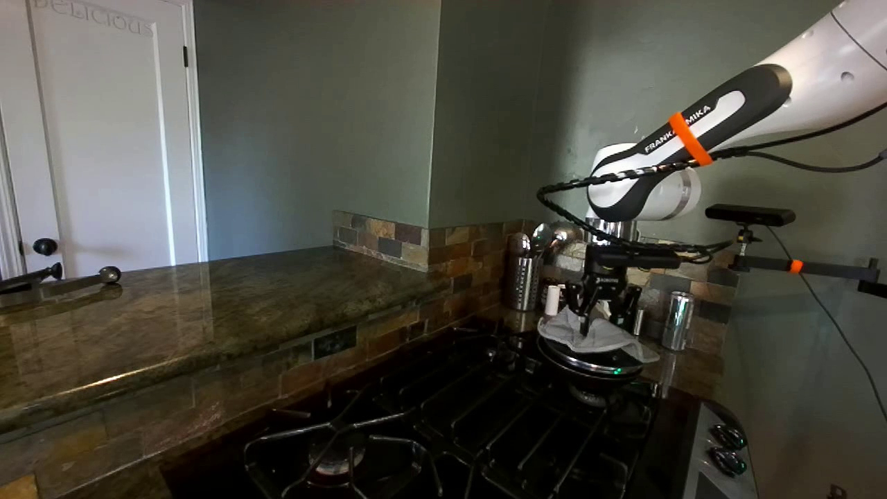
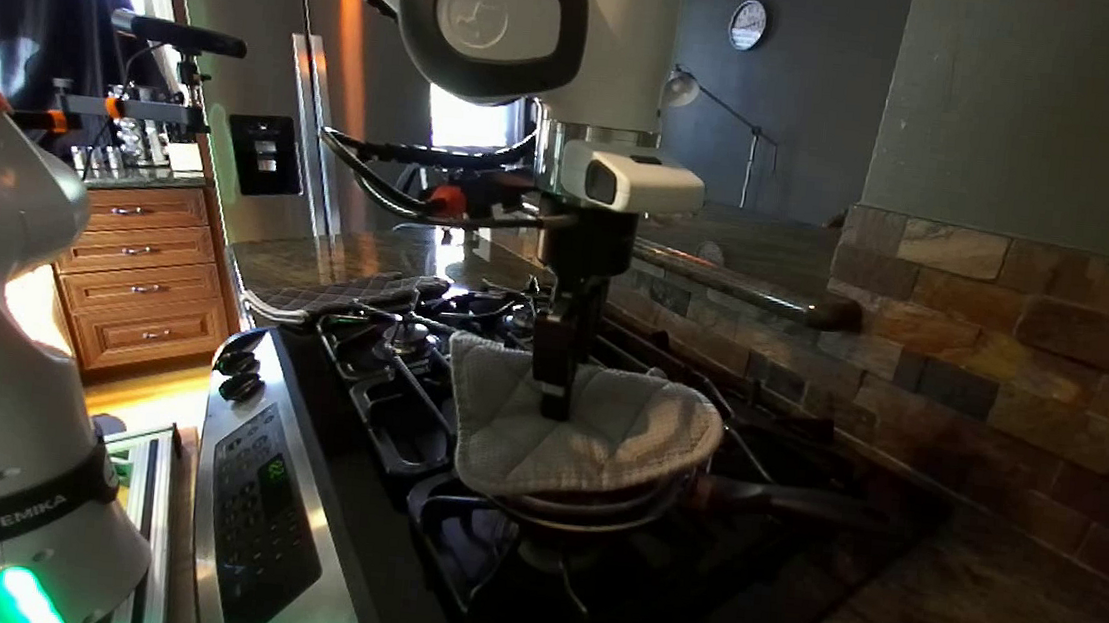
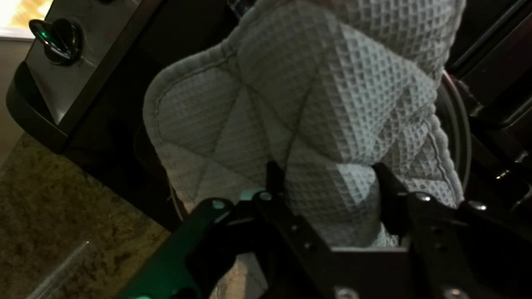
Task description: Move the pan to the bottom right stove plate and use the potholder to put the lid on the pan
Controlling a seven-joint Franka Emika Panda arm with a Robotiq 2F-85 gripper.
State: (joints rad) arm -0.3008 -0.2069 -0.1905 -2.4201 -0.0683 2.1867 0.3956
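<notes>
The jaws of the black Robotiq gripper (image 3: 327, 176) point down and stand apart, one on either side of a raised fold in the cream quilted potholder (image 3: 257, 112). Cloth fills the space between them, and they squeeze it. The potholder is rumpled and drapes over the round lid (image 1: 589, 364), covering its middle and leaving parts of the shiny rim in sight. The lid sits on top of the dark pan (image 1: 585, 377); how snugly it is seated cannot be made out. The pan rests over a burner (image 1: 589, 397) of the gas stove (image 2: 351, 474), near the control panel (image 2: 267, 497), and its handle (image 2: 789, 503) points away from that panel. Black grates (image 1: 485, 416) run across the stove. Beside it, on the granite counter (image 3: 70, 211), stand a silver can (image 1: 678, 320) and a steel canister (image 1: 524, 287) filled with metal utensils (image 1: 540, 238). In an exterior view a dark quilted pad (image 2: 345, 295) lies at the stove's far end. In both exterior views the white Franka arm (image 1: 637, 166) reaches over the pan from above.
</notes>
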